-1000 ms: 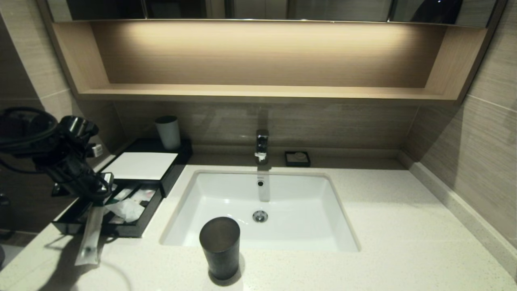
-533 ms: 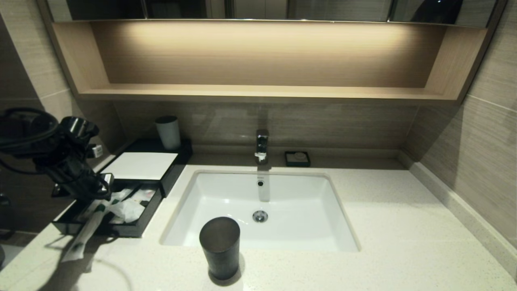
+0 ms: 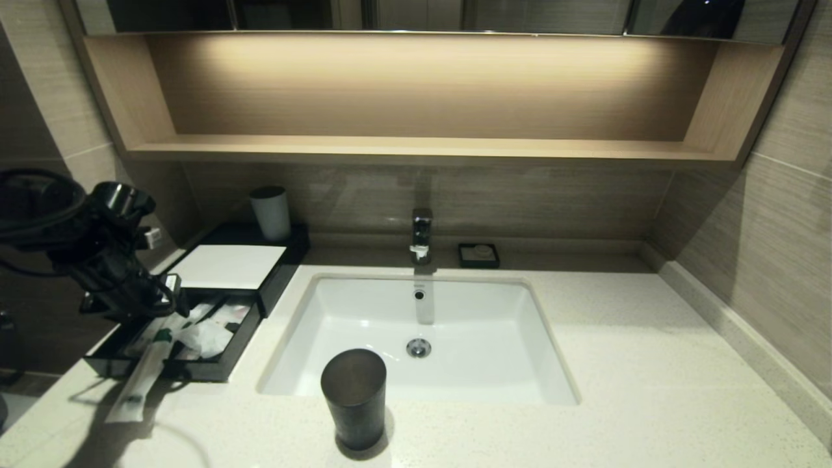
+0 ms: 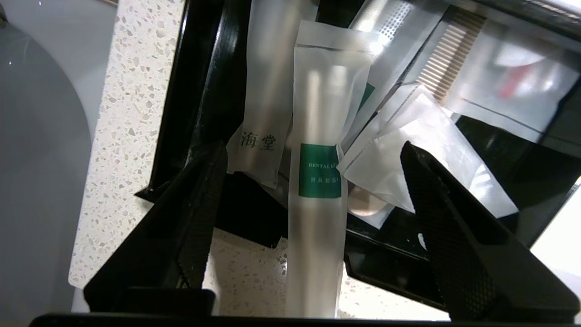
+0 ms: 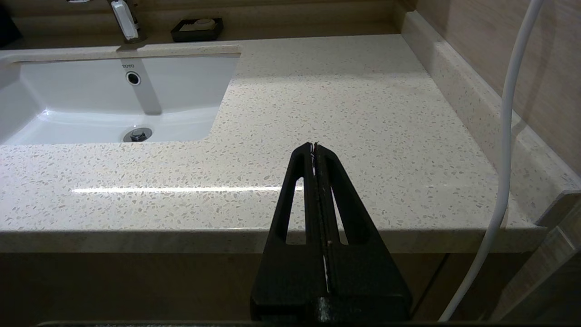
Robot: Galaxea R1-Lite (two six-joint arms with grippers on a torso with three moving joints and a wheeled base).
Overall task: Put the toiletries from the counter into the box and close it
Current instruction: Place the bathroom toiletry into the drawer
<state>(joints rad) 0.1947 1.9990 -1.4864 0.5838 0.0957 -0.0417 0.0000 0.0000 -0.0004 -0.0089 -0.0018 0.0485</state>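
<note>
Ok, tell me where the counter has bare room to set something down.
Widest bare patch: the counter between the basin and the right wall. The front strip is free right of the dark cup. It is crowded at the left: the open box, a packet hanging over its front, the left tool above.

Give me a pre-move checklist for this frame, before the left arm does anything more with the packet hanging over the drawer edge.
1. Left gripper open, clear of the packet: ok.
2. Dental kit packet fully inside the drawer: not ok, one end lies across the front edge onto the counter.
3. Second long packet in the drawer: ok.
4. Drawer open: ok, so not ready to close.
5. Right gripper shut, parked off the counter's front edge: ok.
6. Dark cup away from the drawer: ok.
</note>
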